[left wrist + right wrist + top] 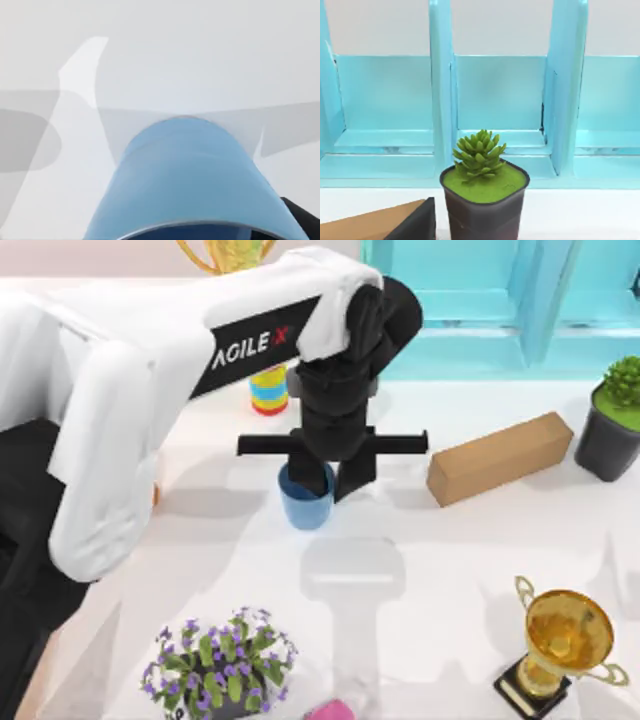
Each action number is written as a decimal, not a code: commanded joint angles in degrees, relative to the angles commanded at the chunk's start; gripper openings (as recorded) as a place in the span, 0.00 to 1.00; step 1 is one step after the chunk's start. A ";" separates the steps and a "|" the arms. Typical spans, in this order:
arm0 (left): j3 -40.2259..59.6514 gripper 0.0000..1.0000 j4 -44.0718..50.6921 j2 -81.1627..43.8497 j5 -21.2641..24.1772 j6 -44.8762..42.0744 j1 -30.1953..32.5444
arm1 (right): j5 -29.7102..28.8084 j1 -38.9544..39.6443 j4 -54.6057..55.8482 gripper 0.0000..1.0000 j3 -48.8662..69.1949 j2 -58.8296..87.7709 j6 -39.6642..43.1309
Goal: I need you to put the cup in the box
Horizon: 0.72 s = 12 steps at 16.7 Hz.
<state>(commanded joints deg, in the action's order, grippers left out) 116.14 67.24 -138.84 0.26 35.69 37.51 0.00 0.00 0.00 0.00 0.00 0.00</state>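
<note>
The left arm [150,370] sweeps in from the upper left of the top view, its left gripper [325,480] at centre frame with jaws closed on the rim of the blue cup [306,502], which stands upright on the white desk [450,560]. Just behind sits a banded can [268,390]; right of centre, a brown block [498,456] lies well apart. Potted succulent [482,195] and teal shelf [500,95] sit upper right, a gold trophy [563,640] lower right, a purple-flowered plant [222,662] lower left.

The left pincer [318,483] covers the rim and upper wall of the small blue plastic cup [306,508]. The pink object [335,710] at the counter's near edge is cropped.
</note>
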 joint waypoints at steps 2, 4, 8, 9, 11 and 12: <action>-0.15 0.00 -0.35 0.80 -0.32 -1.84 -1.70 | 0.00 0.00 0.00 1.00 0.00 0.00 0.00; -0.50 0.00 -0.88 3.12 -0.80 -5.67 -5.33 | 0.00 0.00 0.00 1.00 0.00 0.00 0.00; -2.43 0.00 -1.37 12.61 -1.11 -16.58 -16.20 | 0.00 0.00 0.00 1.00 0.00 0.00 0.00; -3.44 0.00 -1.08 15.70 -0.98 -19.64 -19.36 | 0.00 0.00 0.00 1.00 0.00 0.00 0.00; -6.50 0.00 0.27 21.91 -0.60 -25.81 -25.82 | 0.00 0.00 0.00 1.00 0.00 0.00 0.00; -8.45 0.00 1.34 24.86 -0.39 -28.84 -29.01 | 0.00 0.00 0.00 1.00 0.00 0.00 0.00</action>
<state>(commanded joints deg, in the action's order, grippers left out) 107.69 68.58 -113.99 -0.14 6.85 8.51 0.00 0.00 0.00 0.00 0.00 0.00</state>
